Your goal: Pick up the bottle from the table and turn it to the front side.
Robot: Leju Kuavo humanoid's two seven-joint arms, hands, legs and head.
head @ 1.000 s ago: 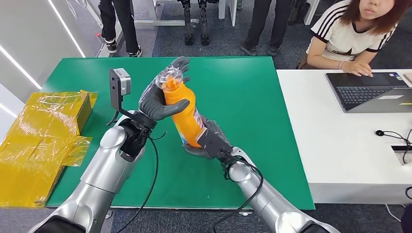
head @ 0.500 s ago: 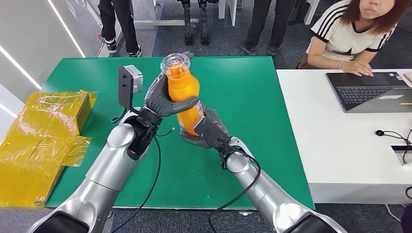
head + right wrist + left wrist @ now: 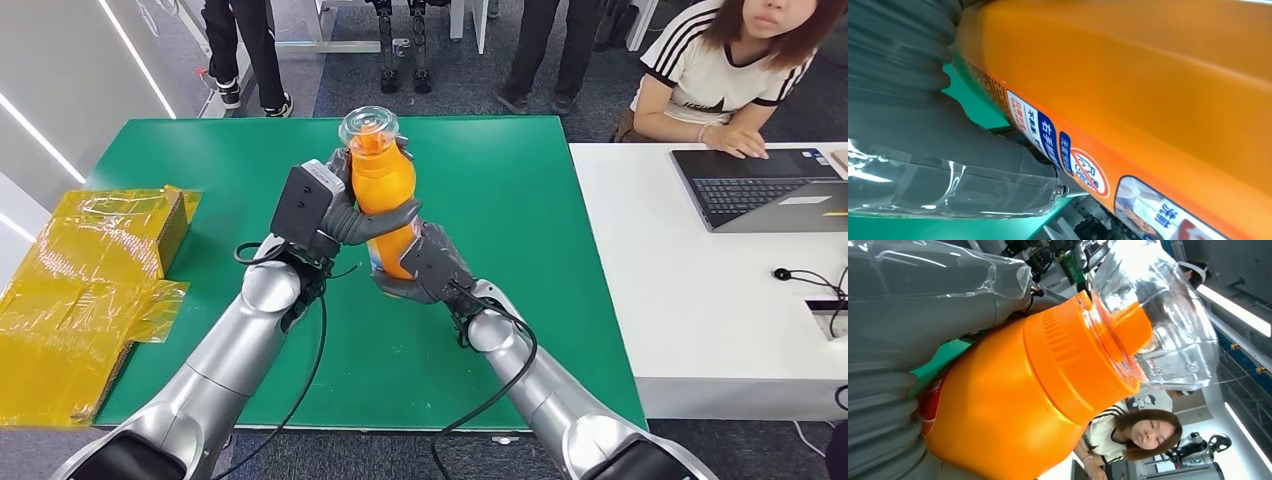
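Observation:
An orange bottle point(image 3: 385, 190) with a clear plastic cap stands nearly upright in the air above the green table point(image 3: 520, 200), held by both hands. My left hand point(image 3: 345, 215) grips its upper body, the thumb wrapped across the front. My right hand point(image 3: 425, 272) holds the base from below and behind. The left wrist view shows the orange bottle point(image 3: 1013, 405), its shoulder and clear cap close up beside my left hand point(image 3: 908, 330). In the right wrist view a printed label with blue and red marks runs along the bottle point(image 3: 1148, 85), with my right hand point(image 3: 933, 145) against it.
Crumpled yellow wrapping point(image 3: 80, 290) lies at the table's left edge. A white desk point(image 3: 700, 300) with a laptop point(image 3: 760, 190) adjoins on the right, where a person point(image 3: 730, 70) sits. Other people's legs stand beyond the far edge.
The bottle has been raised from a tilt to nearly upright and shifted slightly right. My left wrist has rotated inward around it; the right hand has kept its hold at the base.

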